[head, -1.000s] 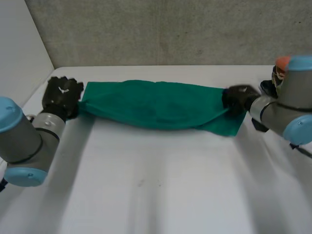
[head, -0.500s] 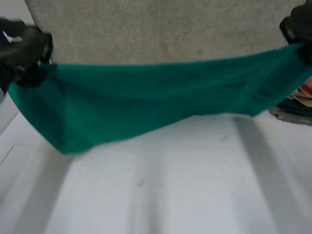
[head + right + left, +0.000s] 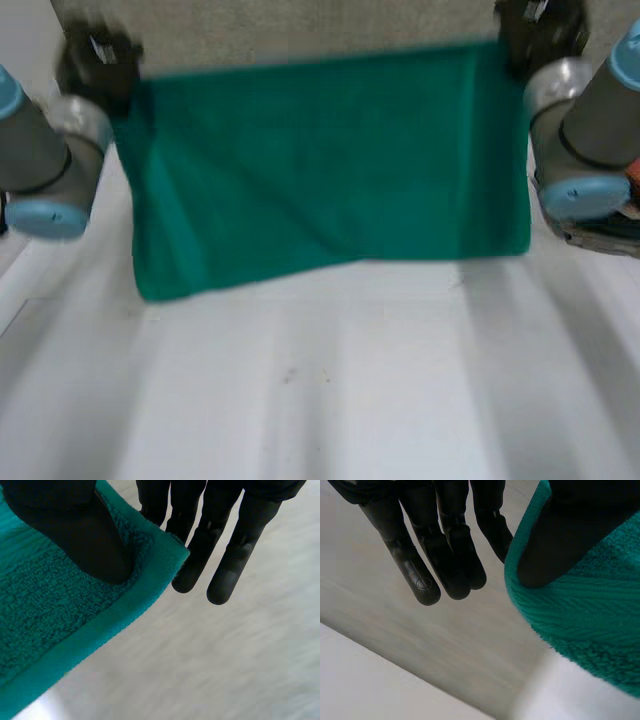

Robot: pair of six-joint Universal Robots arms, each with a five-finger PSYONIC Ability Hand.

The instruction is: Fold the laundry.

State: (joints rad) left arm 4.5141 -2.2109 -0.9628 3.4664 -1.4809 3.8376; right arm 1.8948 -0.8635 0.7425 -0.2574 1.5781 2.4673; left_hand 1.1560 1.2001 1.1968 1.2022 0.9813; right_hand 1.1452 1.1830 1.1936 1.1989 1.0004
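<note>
Pinching between straight fingers (image 3: 445,555) and thumb of the left hand (image 3: 95,55): the top left corner of the green towel (image 3: 330,170). Same pinch by the right hand (image 3: 540,30) on the top right corner. Hanging spread between both over the white bench (image 3: 330,400), lower at the left.

Bright, even room light, soft & diffuse. White table (image 3: 320,420) looks pale w/ faint soft-edged grey streaks running near to far. Green towel (image 3: 330,170) well lit, darker along its right strip & left folds. Slight sheen on left hand (image 3: 445,555) fingers.
</note>
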